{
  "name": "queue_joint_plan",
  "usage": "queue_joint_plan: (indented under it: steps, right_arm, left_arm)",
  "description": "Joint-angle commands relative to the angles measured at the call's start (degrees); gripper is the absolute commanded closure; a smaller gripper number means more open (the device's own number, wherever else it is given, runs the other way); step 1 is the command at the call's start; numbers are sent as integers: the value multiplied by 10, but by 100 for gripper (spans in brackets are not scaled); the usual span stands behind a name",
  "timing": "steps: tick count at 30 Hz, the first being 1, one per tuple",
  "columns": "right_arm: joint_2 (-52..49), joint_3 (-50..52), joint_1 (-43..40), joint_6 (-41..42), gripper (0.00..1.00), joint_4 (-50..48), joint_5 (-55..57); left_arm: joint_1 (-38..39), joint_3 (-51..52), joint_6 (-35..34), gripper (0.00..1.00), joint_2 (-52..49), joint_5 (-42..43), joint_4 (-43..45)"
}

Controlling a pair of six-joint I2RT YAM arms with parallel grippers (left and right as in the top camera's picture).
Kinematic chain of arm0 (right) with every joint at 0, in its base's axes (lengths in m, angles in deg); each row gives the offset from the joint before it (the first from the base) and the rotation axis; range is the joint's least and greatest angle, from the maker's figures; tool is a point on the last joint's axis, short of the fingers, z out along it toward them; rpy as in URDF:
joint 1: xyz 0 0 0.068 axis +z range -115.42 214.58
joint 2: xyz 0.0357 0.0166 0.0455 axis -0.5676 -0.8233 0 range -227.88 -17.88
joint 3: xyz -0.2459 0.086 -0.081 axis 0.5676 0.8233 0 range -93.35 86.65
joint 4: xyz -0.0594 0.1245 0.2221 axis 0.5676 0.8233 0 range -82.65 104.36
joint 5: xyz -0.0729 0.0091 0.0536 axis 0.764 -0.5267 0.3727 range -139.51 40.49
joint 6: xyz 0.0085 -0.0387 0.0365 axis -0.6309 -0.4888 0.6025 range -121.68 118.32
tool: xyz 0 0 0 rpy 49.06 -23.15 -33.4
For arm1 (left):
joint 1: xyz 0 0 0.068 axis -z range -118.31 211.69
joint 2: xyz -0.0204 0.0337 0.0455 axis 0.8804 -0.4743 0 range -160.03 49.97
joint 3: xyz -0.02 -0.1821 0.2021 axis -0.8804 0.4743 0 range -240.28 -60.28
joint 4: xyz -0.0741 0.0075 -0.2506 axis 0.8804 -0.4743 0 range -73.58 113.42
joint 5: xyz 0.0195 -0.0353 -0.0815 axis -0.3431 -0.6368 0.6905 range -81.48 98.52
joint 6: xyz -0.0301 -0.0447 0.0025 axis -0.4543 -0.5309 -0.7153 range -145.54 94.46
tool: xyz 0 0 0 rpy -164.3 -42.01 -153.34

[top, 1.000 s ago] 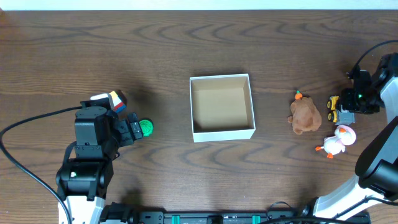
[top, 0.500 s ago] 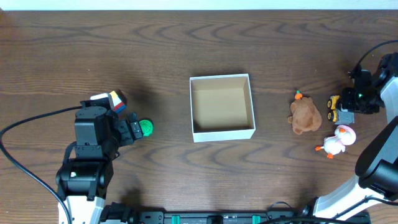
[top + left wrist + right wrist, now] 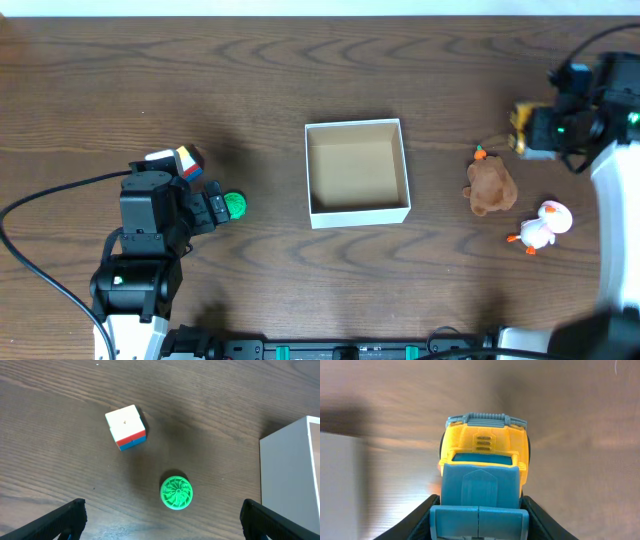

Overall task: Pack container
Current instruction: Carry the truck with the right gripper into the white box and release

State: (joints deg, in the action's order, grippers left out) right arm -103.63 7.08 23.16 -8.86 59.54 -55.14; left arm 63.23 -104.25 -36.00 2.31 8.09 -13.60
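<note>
On the near right of the table [image 3: 250, 80] lies a white duck toy [image 3: 540, 226] with a pink head. At the near left, the left gripper [image 3: 213, 208] hangs with its jaws spread wide and nothing between them. In the left wrist view the two fingers [image 3: 70, 516] sit at the bottom corners, well apart. A green ball [image 3: 234, 205] lies just in front of the left gripper, not touching it. A little farther and to the left sits a small cube [image 3: 186, 160] with white, red and blue faces.

The container [image 3: 358, 213] stands in the middle of the table, open side up and with nothing inside. Its white wall [image 3: 287, 480] shows at the right edge of the left wrist view. To its right lies a brown plush toy [image 3: 490, 186] with a small orange and green bit at its far end.

Farthest, at the right, the right gripper [image 3: 540, 130] is closed on a yellow and blue toy truck [image 3: 482, 462]. Its jaws press the truck's rear from both sides. The table beneath the truck is blurred.
</note>
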Motion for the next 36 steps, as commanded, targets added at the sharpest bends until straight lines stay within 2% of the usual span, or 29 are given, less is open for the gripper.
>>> queue_joint_plan:
  steps: [1,5,9,11,19,28,31,33,36]
  right_arm:
    - [63,-10,83,69,99,1,-6]
    - [93,-10,200,164,100,-12,1]
    - [84,-7,296,313,99,5,81]
    - [71,1,327,359,99,9,100]
    - [-43,20,397,363,99,1,90]
    - [-145,20,405,363,98,-34,82]
    - [-164,20,405,363,83,-43,82]
    - [-171,20,405,363,66,-52,82]
    - [-171,20,405,363,48,-65,82]
  left_arm:
    - [-3,-13,7,2,-2,-7,2]
    - [-3,-13,7,2,-2,-7,2]
    - [-3,-13,7,2,-2,-7,2]
    - [-3,-13,7,2,-2,-7,2]
    - [-3,-13,7,2,-2,-7,2]
    - [-3,-13,7,2,-2,-7,2]
    - [-3,-13,7,2,-3,-7,2]
    - [-3,-13,7,2,-3,-7,1]
    - [-3,-13,7,2,-3,-7,1]
